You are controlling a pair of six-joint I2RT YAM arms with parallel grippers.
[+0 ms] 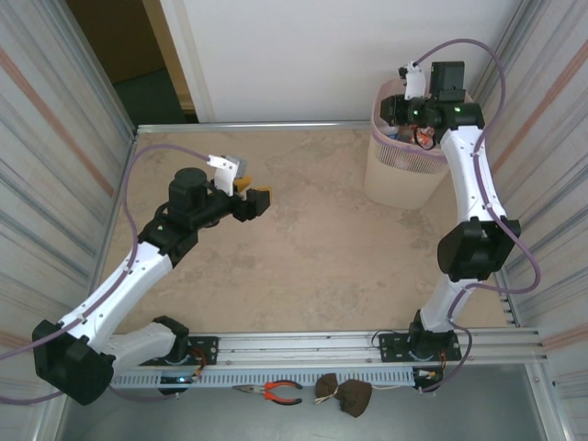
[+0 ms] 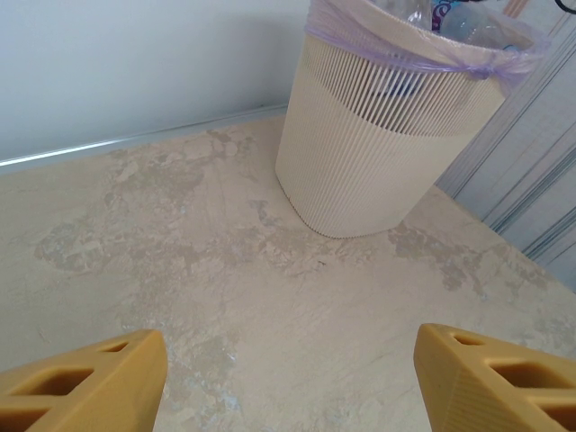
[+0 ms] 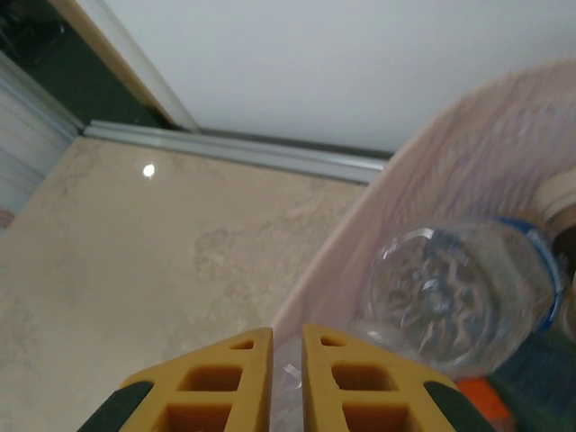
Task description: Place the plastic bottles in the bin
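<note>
The pale bin (image 1: 404,179), lined with a thin bag, stands at the table's back right. My right gripper (image 1: 409,108) hangs over its rim (image 3: 360,225), jaws shut, with nothing clearly gripped. Just beyond the fingertips a clear bottle (image 3: 450,297) with a blue label lies inside the bin, its base toward the camera. In the left wrist view the bin (image 2: 378,153) shows slatted sides, and clear bottles (image 2: 468,22) show at its top. My left gripper (image 1: 255,197) hovers over the bare table left of centre, open, with nothing between its yellow fingers (image 2: 504,378).
Corrugated metal walls close in the left and right sides. A white back wall with a dark doorway (image 1: 138,64) stands behind. Red-handled pliers (image 1: 276,392) and a brown lump (image 1: 344,395) lie by the near rail, outside the tabletop.
</note>
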